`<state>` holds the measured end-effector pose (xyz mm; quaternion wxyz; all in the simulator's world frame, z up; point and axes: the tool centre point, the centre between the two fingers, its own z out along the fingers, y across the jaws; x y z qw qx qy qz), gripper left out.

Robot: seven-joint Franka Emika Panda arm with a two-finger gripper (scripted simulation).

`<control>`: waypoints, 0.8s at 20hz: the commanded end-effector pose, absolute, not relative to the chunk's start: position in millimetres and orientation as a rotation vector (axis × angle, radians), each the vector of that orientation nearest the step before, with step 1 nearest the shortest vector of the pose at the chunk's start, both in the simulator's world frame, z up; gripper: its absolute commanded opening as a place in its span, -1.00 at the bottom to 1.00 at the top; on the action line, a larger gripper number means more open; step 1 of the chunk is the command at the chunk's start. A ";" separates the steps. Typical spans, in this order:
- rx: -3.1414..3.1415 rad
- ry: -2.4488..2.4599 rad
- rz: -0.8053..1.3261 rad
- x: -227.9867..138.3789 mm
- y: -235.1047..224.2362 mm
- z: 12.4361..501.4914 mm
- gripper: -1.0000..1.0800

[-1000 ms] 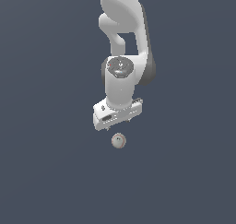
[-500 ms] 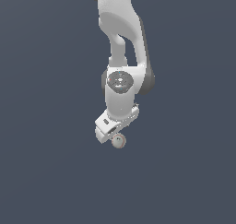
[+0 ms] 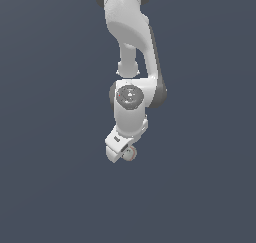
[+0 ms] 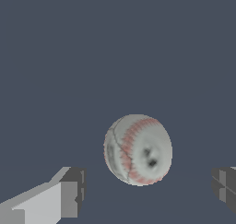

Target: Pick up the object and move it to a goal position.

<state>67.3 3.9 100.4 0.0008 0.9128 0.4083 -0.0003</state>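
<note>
The object is a small off-white baseball (image 4: pixel 138 150) with red stitching, resting on the dark grey floor. In the wrist view it sits between my two fingers, one finger (image 4: pixel 69 197) on one side and the other fingertip (image 4: pixel 225 186) on the far side, with gaps on both sides. My gripper (image 4: pixel 147 193) is open around the ball without touching it. In the exterior view the ball (image 3: pixel 130 154) peeks out beside the lowered gripper (image 3: pixel 121 152), whose body hides only a part of it.
The white arm (image 3: pixel 131 47) comes down from the top of the exterior view. Flat dark grey floor (image 3: pixel 50 187) surrounds the ball on all sides.
The arm has come down and turned its wrist. The gripper, which hovered above the ball a second ago, now sits low around it. The ball has stayed in place.
</note>
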 end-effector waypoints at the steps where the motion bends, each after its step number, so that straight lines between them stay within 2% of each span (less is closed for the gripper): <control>1: 2.856 1.308 0.000 68.6 4.1 98.6 0.92; 8: 2.855 1.311 -0.001 68.5 3.8 94.4 0.92; 16: 2.852 1.317 0.000 67.5 4.3 56.6 0.92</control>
